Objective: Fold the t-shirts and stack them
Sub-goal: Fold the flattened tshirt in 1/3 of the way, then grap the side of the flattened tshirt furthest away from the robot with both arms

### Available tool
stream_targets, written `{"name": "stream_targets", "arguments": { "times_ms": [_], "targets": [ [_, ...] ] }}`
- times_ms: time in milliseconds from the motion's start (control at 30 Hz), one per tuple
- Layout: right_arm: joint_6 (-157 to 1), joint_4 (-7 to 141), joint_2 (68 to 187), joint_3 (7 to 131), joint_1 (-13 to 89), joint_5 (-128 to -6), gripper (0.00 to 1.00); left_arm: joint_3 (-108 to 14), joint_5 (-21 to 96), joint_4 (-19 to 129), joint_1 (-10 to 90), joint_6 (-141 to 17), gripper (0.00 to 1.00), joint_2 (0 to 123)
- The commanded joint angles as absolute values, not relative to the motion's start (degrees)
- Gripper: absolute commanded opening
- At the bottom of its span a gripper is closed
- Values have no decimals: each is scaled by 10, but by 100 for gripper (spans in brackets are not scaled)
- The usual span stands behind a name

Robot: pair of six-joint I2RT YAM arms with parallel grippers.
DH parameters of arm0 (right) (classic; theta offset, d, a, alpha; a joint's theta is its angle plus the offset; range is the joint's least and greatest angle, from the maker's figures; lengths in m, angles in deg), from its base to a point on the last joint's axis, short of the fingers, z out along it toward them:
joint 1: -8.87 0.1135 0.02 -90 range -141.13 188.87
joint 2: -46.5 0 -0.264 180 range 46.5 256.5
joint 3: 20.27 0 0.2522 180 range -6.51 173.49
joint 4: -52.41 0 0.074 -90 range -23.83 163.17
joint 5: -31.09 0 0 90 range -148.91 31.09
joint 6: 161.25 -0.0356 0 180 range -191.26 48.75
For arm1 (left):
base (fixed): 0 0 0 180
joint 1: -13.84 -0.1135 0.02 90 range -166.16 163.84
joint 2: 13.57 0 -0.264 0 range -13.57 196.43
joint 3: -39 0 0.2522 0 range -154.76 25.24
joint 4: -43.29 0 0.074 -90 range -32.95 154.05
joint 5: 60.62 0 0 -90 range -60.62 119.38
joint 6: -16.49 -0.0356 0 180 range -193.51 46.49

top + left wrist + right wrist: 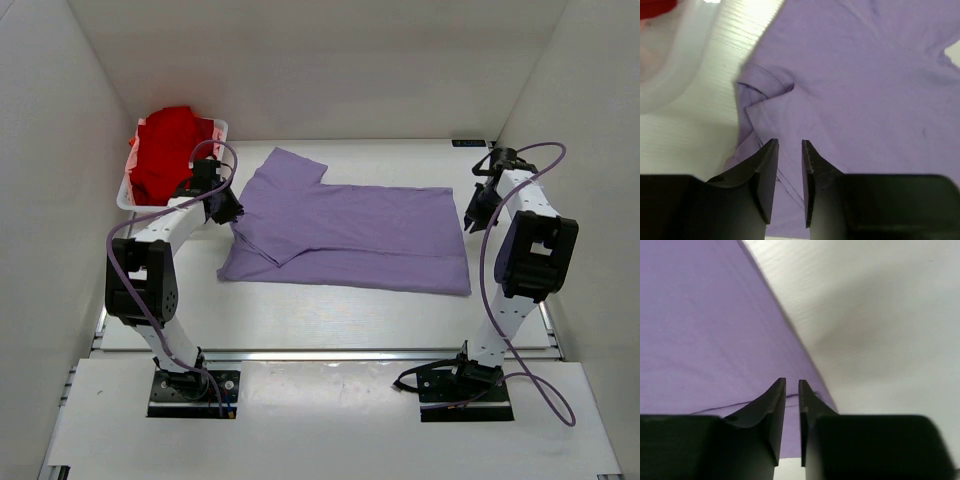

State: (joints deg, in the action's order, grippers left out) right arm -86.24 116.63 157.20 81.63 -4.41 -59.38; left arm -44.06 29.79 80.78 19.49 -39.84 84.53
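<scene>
The lavender-purple t-shirt (360, 235) lies flat across the middle of the table, its near-left sleeve side folded over the body. In the left wrist view the t-shirt (855, 75) shows a folded sleeve and seam. My left gripper (228, 208) hovers over that folded left end, and its jaws (789, 145) stand narrowly open with nothing between them. My right gripper (472, 218) is at the middle of the shirt's right hem edge, narrowly open (792, 382) just above the cloth (700, 315). The bright red t-shirt (165, 150) lies crumpled in the white tray (222, 127).
The tray stands at the back left, close beside my left gripper, and its rim shows in the left wrist view (670, 65). White walls enclose the table on the left, back and right. Bare tabletop (880, 315) lies right of the hem.
</scene>
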Motion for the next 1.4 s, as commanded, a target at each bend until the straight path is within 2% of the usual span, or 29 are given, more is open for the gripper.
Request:
{"name": "stream_targets", "arguments": {
  "times_ms": [0,33,100,433,833,933,1033,1067,1100,1200,1367],
  "targets": [
    [-863,1170,1578,838,-18,-605,11,-438,303,798,212,-405,36,844],
    [-865,1164,1573,829,-15,-613,4,-426,315,790,214,-404,34,846],
    [-865,1151,1575,812,-3,-631,0,-411,322,787,225,-397,31,859],
    [-866,1117,1594,735,24,-679,0,-324,325,813,265,-399,29,870],
    [-884,1120,1550,627,37,-682,0,-211,324,835,248,-420,29,769],
    [-880,1113,1553,634,36,-682,0,-252,331,839,236,-440,37,778],
    [-871,1131,1563,678,46,-681,2,-359,338,857,229,-459,42,807],
    [-866,1140,1563,691,51,-674,4,-379,339,860,230,-463,45,817],
    [-865,1142,1562,712,55,-673,12,-415,340,860,237,-465,48,822],
    [-860,1132,1543,753,60,-677,27,-494,347,840,243,-472,52,851],
    [-865,1099,1539,822,52,-728,32,-673,352,853,235,-477,53,977]
  ]
}}
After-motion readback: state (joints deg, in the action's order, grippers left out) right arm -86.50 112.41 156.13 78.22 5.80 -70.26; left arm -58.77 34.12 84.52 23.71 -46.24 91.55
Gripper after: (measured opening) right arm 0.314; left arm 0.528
